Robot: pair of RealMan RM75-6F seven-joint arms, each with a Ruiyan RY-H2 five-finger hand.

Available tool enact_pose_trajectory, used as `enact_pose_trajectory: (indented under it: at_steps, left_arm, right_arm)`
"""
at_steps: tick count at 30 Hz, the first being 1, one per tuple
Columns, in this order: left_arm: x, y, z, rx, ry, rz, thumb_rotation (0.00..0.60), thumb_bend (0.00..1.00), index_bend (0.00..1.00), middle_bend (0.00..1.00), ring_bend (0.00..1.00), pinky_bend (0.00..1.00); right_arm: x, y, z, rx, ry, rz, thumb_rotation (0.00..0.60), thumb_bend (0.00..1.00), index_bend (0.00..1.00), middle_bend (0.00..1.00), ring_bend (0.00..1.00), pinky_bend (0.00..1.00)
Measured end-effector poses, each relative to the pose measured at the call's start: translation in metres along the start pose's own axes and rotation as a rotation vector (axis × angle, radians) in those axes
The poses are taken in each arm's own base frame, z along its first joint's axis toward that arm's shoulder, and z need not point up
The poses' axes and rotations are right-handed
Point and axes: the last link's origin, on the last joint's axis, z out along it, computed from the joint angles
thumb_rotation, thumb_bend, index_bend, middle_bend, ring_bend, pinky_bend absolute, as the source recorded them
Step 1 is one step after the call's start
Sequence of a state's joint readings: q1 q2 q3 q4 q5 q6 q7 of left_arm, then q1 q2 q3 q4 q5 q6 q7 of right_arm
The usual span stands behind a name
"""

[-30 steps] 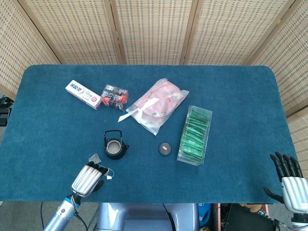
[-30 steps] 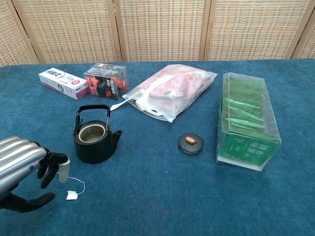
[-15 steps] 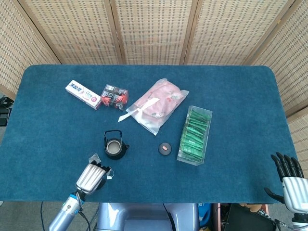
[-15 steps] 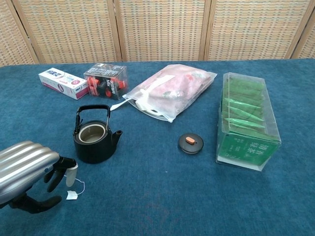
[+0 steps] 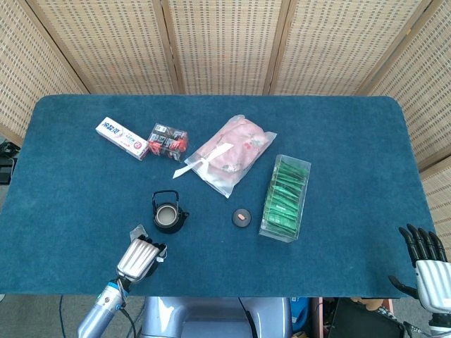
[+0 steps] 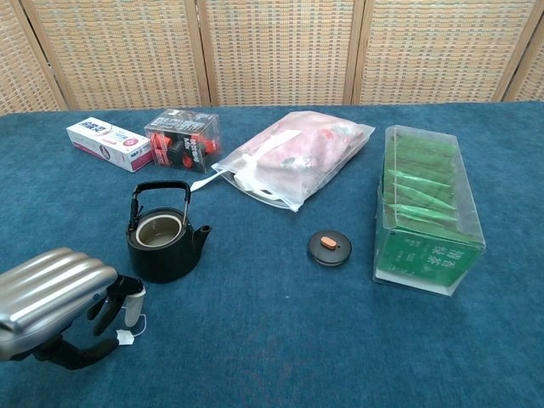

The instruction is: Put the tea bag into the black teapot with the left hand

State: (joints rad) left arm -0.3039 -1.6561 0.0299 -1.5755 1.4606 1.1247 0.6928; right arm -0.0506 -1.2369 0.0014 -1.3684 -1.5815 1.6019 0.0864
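**Left hand open at the tea bag's tag near the table's front edge, beside the open teapot**

The blue-covered table (image 5: 84, 190) carries everything. Largest on it is the clear plastic bag of pink cloth (image 6: 293, 157), lying toward the back edge near the middle. To its right, nearer the right edge, stands the clear box of green tea packets (image 6: 427, 212), its long side running front to back.

The left hand (image 6: 64, 302) sits low at the front-left of the table, near the front edge, silver back facing up. Its dark fingers (image 6: 110, 308) are apart from the thumb and do not pinch the tea bag (image 6: 133, 299), whose small paper tag (image 6: 126, 338) on a thread lies on the cloth at the thumb's tip. The right hand (image 5: 425, 262) hangs past the front-right corner, off the table, fingers spread apart and holding nothing.

The black teapot (image 6: 163, 238) stands upright just behind and right of the left hand, apart from it, handle raised and mouth open. Its round black lid (image 6: 329, 247) lies on the cloth between teapot and tea box.

Near the back-left corner lies a white toothpaste box (image 6: 109, 143), with a small red-and-black packet (image 6: 181, 140) just beside it on the right.
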Motion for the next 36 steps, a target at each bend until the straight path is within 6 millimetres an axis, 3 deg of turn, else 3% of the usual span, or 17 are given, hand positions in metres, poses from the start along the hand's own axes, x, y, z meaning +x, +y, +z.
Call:
enact_pose_trajectory:
  at_steps: [28,36]
  left_arm:
    - [-0.0067,0.0031,0.0043,0.004,-0.058,-0.012,0.6,0.46,0.62,0.68,0.56,0.45]
    - [0.002,0.0037,0.0024,-0.001,-0.021,-0.04,0.6,0.47,0.63,0.69,0.57,0.45]
  right_arm:
    - [-0.0014,0.0026,-0.0012,-0.012,-0.007,0.001,0.6,0.07,0.09,0.13,0.0,0.08]
    - [-0.0011,0.0025,-0.001,-0.011,-0.005,0.001,0.6,0.07,0.09,0.13,0.0,0.08]
